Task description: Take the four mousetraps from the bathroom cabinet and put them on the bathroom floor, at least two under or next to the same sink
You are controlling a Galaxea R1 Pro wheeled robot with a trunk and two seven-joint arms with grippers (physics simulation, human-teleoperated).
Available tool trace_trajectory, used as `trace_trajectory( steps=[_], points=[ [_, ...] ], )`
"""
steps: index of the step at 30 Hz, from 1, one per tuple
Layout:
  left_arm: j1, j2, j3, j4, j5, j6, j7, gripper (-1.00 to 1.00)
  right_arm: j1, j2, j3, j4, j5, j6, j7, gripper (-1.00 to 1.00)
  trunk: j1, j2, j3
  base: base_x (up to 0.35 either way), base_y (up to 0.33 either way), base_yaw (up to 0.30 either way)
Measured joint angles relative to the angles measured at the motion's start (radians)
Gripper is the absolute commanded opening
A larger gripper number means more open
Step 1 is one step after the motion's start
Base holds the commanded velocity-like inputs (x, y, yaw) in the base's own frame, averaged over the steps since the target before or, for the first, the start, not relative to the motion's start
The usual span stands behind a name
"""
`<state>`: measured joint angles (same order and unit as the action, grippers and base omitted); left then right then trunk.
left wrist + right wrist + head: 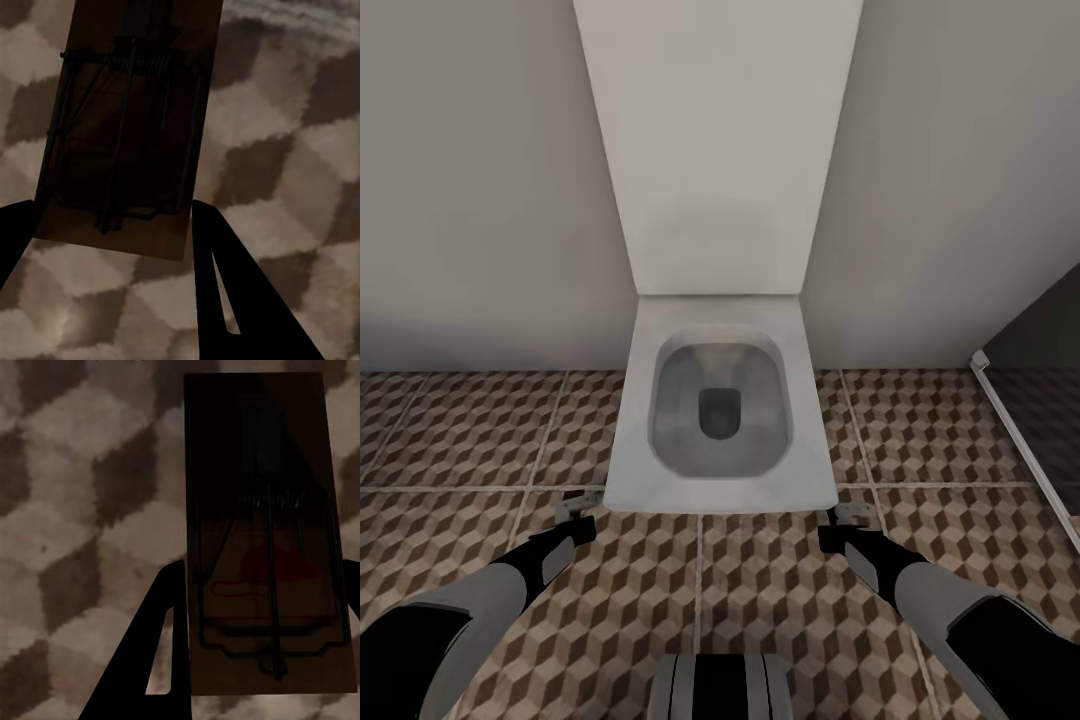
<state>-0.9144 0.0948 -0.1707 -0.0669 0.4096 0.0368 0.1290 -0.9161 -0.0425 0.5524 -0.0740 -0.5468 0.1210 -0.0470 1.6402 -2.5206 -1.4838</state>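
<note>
Head view: I'm facing the toilet (718,400), not the sink, w/ both arms low over the floor (480,430). Left gripper (577,512) and right gripper (848,522) each sit just off a front corner of the bowl, small grey bits showing at the tips. If I let go here, neither trap counts as next to the sink, so I need to drive on first.

Left wrist view: fingers (225,285) clamped on the edges of a trap (124,135), held above the tiles w/ wire side toward the cam. Grip looks near one end only; a bump while driving could twist it loose.

Right wrist view: fingers (154,652) closed on the other trap (262,547), red mark visible. Same worry, plus swinging round could clip the bowl, which is close to both hands.
</note>
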Motion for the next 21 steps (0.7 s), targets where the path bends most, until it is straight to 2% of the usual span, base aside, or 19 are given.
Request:
trace_trajectory(
  steps=[21],
  points=[
    [0.000, 0.000, 0.000, -0.001, 0.001, 0.000, 0.000, -1.00, 0.000, -0.001, -0.001, 0.000, 0.000, -0.002, 0.000, -1.00, 0.000, 0.000, 0.000, 0.000, 0.000, 0.000]
  ],
)
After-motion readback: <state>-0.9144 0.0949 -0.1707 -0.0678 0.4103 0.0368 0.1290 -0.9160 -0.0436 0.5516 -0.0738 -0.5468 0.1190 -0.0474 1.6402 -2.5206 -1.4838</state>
